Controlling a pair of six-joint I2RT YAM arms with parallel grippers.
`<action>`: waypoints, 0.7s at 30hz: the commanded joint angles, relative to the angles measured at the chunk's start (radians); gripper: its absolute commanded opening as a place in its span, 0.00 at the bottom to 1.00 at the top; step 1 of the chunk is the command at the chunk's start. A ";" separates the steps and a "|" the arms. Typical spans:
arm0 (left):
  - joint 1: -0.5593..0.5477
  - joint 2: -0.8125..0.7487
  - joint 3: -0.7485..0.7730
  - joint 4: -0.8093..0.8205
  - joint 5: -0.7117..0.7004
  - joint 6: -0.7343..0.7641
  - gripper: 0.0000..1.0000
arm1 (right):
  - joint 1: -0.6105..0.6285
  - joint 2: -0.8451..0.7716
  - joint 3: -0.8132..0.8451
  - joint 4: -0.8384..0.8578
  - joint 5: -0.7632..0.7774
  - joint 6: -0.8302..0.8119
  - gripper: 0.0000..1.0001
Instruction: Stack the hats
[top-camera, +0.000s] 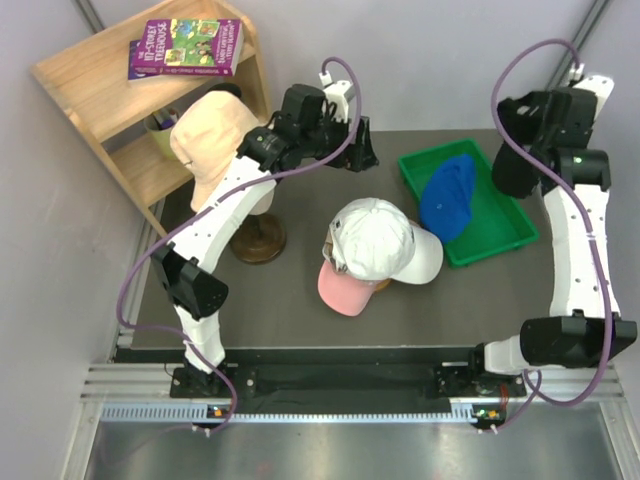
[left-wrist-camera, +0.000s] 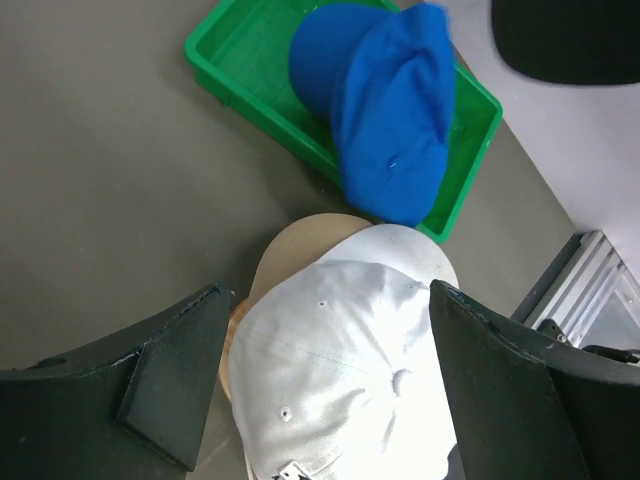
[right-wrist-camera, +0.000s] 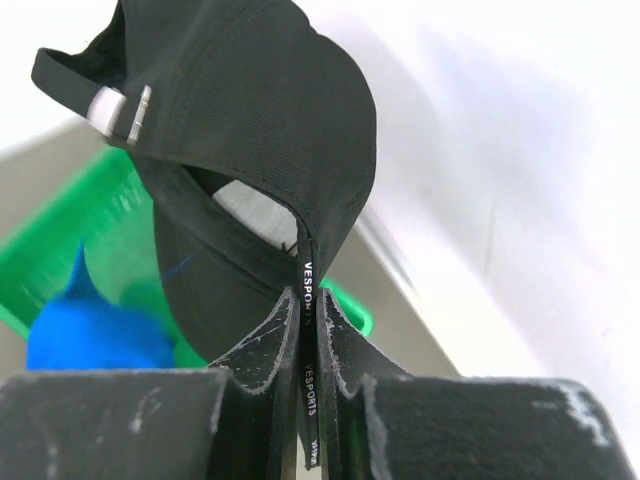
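The hats are light, floppy cloth with only the peak stiff, so a pinch on a peak edge or back strap looks surest. The white cap (top-camera: 375, 238) tops the pink cap (top-camera: 345, 290) mid-bench (top-camera: 270, 310), and the blue cap (top-camera: 447, 195) lies in the green tray (top-camera: 500, 220). The left arm reaches out, its claw (left-wrist-camera: 335, 385) spread wide and empty above the white cap, while the right arm stands raised by the tray, its claw (right-wrist-camera: 305, 335) pinched on the black cap's (right-wrist-camera: 250, 150) rim.
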 joint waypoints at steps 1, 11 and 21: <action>0.014 -0.004 0.046 0.063 0.024 -0.022 0.86 | 0.017 -0.024 0.150 0.034 0.051 -0.059 0.05; 0.039 -0.020 0.046 0.199 0.132 -0.215 0.85 | 0.265 -0.076 0.169 0.175 -0.015 -0.157 0.06; 0.080 -0.006 -0.049 0.578 0.305 -0.589 0.84 | 0.507 -0.147 -0.058 0.367 -0.104 -0.053 0.03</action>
